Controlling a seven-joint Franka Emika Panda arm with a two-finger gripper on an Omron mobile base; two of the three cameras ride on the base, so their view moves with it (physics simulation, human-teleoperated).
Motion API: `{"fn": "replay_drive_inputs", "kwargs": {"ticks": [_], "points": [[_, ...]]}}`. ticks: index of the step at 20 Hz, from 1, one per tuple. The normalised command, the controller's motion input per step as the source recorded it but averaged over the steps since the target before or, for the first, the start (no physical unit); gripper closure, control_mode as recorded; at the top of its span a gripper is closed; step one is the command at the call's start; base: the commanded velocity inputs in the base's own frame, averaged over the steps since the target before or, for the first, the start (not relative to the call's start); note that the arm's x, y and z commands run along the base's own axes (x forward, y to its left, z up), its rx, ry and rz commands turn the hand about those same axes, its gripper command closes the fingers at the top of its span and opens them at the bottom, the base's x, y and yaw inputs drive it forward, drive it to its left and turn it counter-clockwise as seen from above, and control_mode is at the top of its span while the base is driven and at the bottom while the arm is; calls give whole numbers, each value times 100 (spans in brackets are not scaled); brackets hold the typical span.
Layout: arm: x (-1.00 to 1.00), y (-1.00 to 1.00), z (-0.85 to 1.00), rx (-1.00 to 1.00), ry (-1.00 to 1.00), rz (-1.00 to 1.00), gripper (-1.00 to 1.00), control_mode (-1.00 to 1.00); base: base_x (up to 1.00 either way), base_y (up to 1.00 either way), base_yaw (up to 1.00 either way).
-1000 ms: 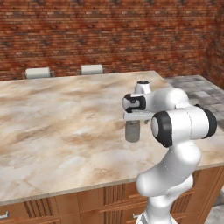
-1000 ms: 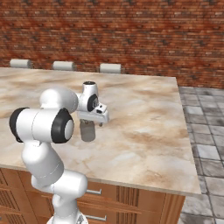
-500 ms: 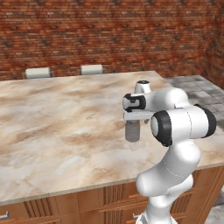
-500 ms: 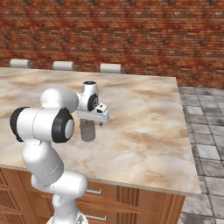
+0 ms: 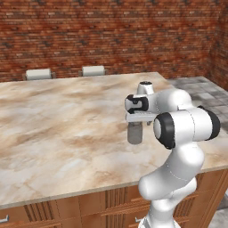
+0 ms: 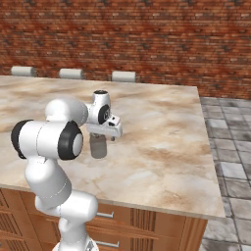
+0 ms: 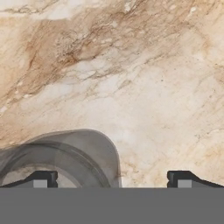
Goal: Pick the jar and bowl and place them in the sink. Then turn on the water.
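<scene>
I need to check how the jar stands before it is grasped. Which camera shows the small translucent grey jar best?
The left base view: the small translucent grey cylindrical jar stands upright on the marble counter, its side visible below the open gripper. The right base view gives a similar side look, partly behind the arm. The hand view shows its top, cut off at the lower left.

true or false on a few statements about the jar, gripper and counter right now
1. The jar stands upright on the marble counter. True.
2. The gripper is clamped shut on the jar. False: its jaws are wide open.
3. The gripper hangs directly above the jar. True.
4. The jar lies tipped on its side. False: it is upright.
5. The wall behind is white tile. False: it is red brick.
</scene>
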Motion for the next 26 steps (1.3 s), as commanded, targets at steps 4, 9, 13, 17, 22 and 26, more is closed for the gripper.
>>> {"fn": "replay_drive_inputs", "kwargs": {"ticks": [4, 9, 13, 17, 22, 26], "points": [[0, 0, 0, 0, 0, 0, 100, -100, 0, 0, 0], [0, 0, 0, 0, 0, 0, 100, -100, 0, 0, 0], [0, 0, 0, 0, 0, 0, 100, -100, 0, 0, 0], [0, 0, 0, 0, 0, 0, 100, -100, 0, 0, 0], [0, 0, 0, 0, 0, 0, 100, -100, 0, 0, 0], [0, 0, 16, 0, 0, 0, 100, -100, 0, 0, 0]]}}
